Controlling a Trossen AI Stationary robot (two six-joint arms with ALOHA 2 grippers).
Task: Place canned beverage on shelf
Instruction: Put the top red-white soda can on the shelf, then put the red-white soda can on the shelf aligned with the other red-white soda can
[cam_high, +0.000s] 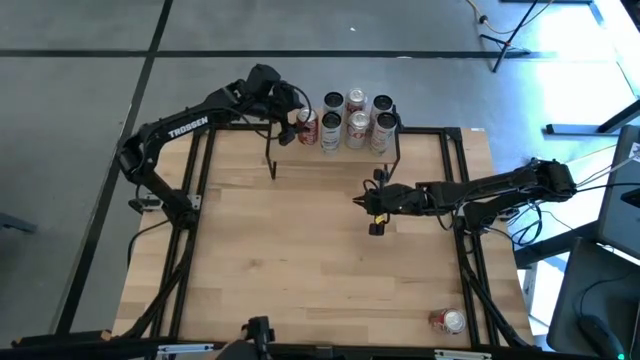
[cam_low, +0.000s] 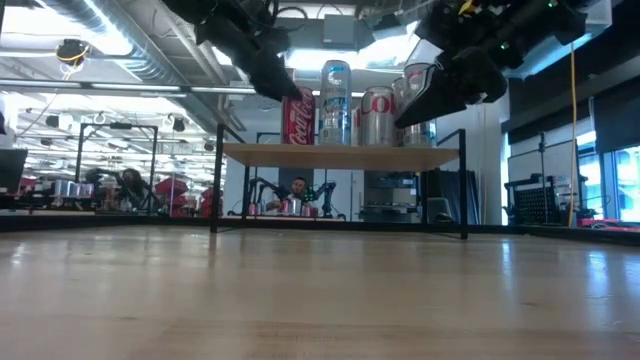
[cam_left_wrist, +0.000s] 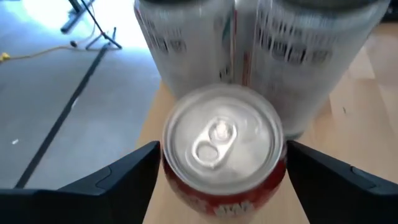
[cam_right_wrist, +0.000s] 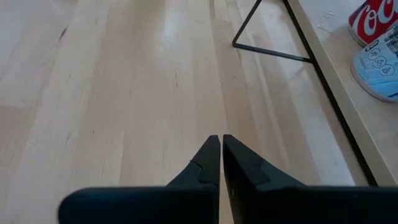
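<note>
shiny brushed-metal lid on the red can (cam_left_wrist: 222, 140), glossy printed sides. shelf (cam_low: 340, 155) is pale matt wood on thin black metal legs. table (cam_right_wrist: 124, 93) is smooth light wood, slight sheen.

"TROSSEN" on left arm (cam_high: 188, 127); "Coca-Cola" script on red can (cam_low: 298, 117) on shelf (cam_low: 340, 156); other can labels unreadable.

silver cans (cam_left_wrist: 249, 56) behind the red can (cam_left_wrist: 224, 149) blurred and cropped, their labels unreadable, person (cam_low: 298, 190) beneath shelf (cam_low: 340, 156) too small
</note>
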